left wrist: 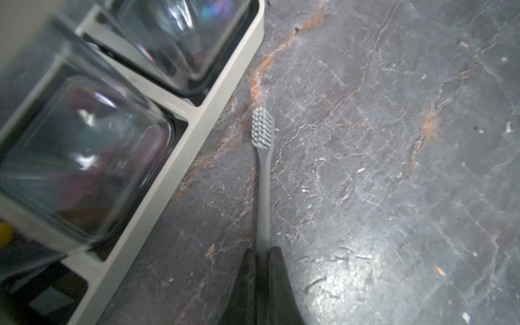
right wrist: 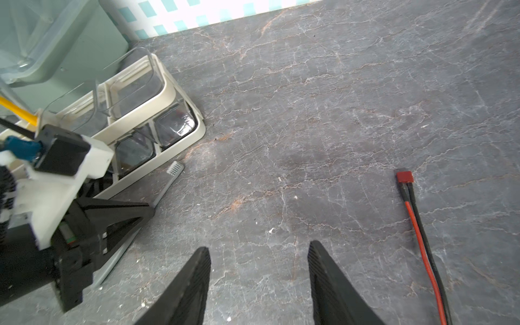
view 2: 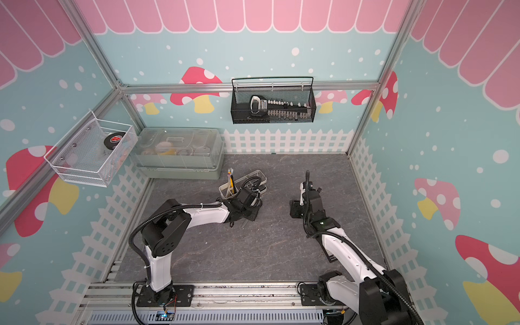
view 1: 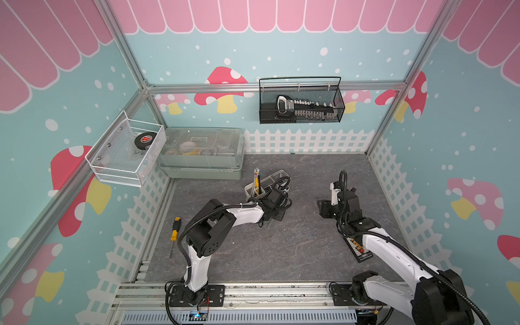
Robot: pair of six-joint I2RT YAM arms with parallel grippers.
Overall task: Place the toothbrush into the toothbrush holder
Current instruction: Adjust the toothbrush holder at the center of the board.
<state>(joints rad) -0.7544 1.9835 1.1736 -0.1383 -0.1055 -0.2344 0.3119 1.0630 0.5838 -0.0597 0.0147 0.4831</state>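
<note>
The left gripper [left wrist: 262, 254] is clamped tight, folks: its two black fingers [left wrist: 277, 270] pinch the slim grey plastic toothbrush [left wrist: 264, 183] part-way along its handle. The pale-bristled head points straight away from the fingers and sits just beside the long side wall of the off-white oblong plastic toothbrush holder [left wrist: 180, 157]. So the brush is outside the holder, running low along the grey marbled tabletop [right wrist: 309, 112]. Whether it rests on the surface or is a touch above it, I cannot tell.

Right next to the brush head, two clear square cups [left wrist: 84, 146] sit in the holder's compartments.

Over to the right gripper [right wrist: 259, 250]: jaws spread apart with nothing between them, hanging over bare tabletop, well apart from the holder. A red-and-black wire pair with a red connector [right wrist: 416, 225] lies on the surface near it.

In both top views the holder [view 1: 277, 172] sits just off the right front corner of the large grey-green box with a clear lid [view 1: 201, 152]. A yellow handle [view 2: 232, 183] stands upright in its slotted end.
</note>
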